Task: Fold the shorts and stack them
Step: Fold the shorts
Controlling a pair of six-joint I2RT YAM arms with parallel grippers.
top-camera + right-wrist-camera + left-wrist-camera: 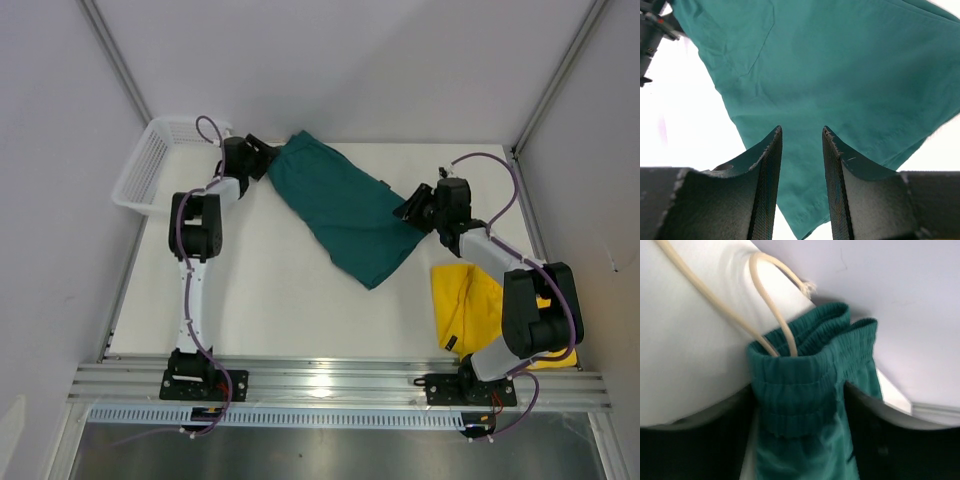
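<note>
Teal shorts point(345, 215) are laid diagonally on the table point(270, 300), waistband set in the left claw point(262, 158) (grip cannot be told), leg edge faced by the parted, empty right claw point(410, 209), likely for folding, yellow shorts point(465, 300) kept aside

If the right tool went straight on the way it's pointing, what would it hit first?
The dark teal shorts. The right tool, standing open, points straight at the fabric, which fills the view ahead of it. How near the cloth lies is hard to judge.
</note>
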